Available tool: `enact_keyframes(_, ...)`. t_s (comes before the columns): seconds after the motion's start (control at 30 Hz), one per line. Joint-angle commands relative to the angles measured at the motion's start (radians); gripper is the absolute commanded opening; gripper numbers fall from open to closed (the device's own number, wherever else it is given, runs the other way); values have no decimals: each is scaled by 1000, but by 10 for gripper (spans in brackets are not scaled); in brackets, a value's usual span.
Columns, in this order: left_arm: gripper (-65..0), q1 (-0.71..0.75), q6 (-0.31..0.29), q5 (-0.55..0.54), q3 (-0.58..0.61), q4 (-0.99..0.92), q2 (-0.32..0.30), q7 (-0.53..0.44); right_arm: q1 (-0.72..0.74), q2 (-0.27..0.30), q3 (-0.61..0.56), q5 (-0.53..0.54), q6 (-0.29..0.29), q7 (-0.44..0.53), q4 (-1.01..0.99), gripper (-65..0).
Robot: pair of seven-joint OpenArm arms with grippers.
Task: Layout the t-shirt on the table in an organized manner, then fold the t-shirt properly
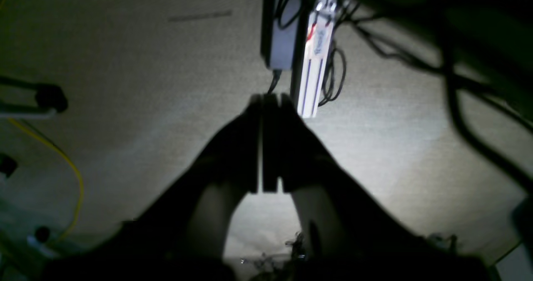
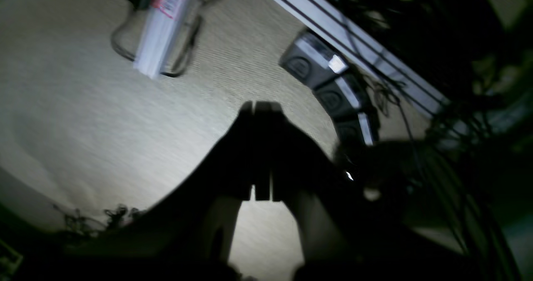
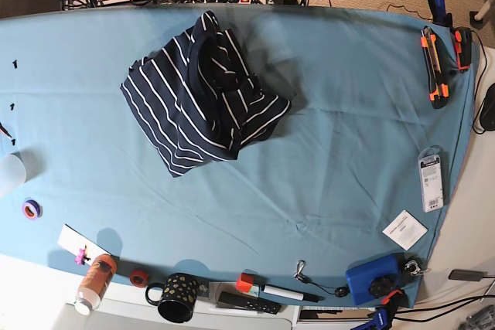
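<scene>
The table (image 3: 325, 152) has lots of open room in the middle and on its right half, where a hand can pass. The t-shirt (image 3: 199, 94) lies in a heap near the far edge, left of the middle, and blocks that spot. Along the near edge stand a black mug (image 3: 175, 297), an orange bottle (image 3: 93, 283) and a blue box (image 3: 373, 280). By the right edge lie orange cutters (image 3: 434, 67), a clear packet (image 3: 431, 180) and a white card (image 3: 404, 229). A purple tape ring (image 3: 31, 209) sits by the left edge
</scene>
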Motion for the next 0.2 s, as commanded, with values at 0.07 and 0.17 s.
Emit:
enact_keyframes(0.07, -650, 11, 2, -1, -2, 25, 14, 0, -1, 11, -19, 2, -8, 21, 5, -650)
enact_keyframes(0.17, -650, 11, 2, 0, -2, 30, 29, 0, 0, 11, -23, 3, -7, 42, 6, -650)
